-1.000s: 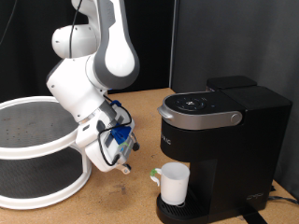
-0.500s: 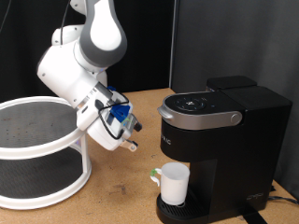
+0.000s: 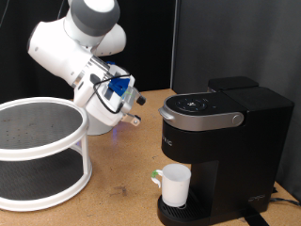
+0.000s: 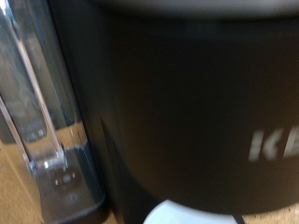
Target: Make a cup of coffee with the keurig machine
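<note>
The keurig machine (image 3: pixel 230 141) stands at the exterior view's right, black, with its grey-silver handle (image 3: pixel 199 118) down and the lid shut. The cup (image 3: pixel 175 184), small and white, stands on the drip tray under the brew head. My gripper (image 3: pixel 138 108) hangs in the air to the left of the brew head, about level with it and clear of it. Its fingers are apart and nothing is between them. In the wrist view the machine's black front (image 4: pixel 187 103) fills the picture, with the cup's white rim (image 4: pixel 206 213) at the edge. The gripper does not show there.
A white two-tier round rack (image 3: pixel 38 151) stands at the exterior view's left on the wooden table (image 3: pixel 122 179). The machine's clear water tank (image 4: pixel 37 112) shows in the wrist view. A black curtain is behind.
The arm has lifted the gripper from low beside the cup up to the height of the brew head. The cup and the machine have not moved.
</note>
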